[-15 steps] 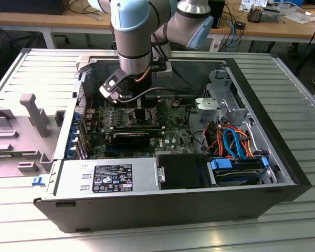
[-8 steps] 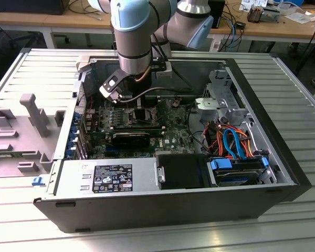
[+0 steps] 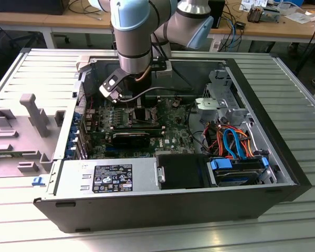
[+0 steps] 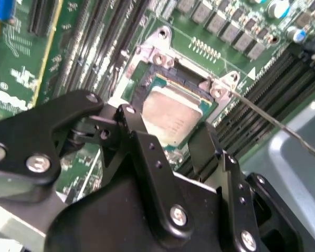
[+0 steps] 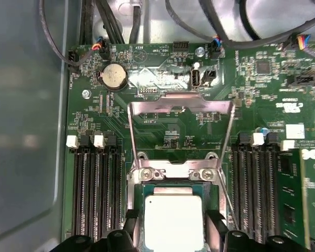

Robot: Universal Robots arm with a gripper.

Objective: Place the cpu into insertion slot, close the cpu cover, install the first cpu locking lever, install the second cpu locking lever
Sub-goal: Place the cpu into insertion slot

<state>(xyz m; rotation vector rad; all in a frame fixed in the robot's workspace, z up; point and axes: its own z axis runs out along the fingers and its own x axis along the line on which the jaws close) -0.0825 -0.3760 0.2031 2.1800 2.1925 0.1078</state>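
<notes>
Claw [image 4: 169,128] straddles the cpu [image 5: 173,220] at the insertion slot [image 5: 132,195]; can't tell if it's gripping or released. The cpu cover [image 5: 181,104] is hinged open, back over the green board [image 5: 262,105]. Black label [image 3: 113,178] on the grey power supply [image 3: 73,181], print unreadable.

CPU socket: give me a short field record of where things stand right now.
cpu: lying flat in the insertion slot, silver top up
cpu cover: open, raised off the slot, not over the cpu
locking lever: thin rod sticking out free, unlatched
gripper: close above the cpu
setting: green motherboard inside an open computer case
</notes>
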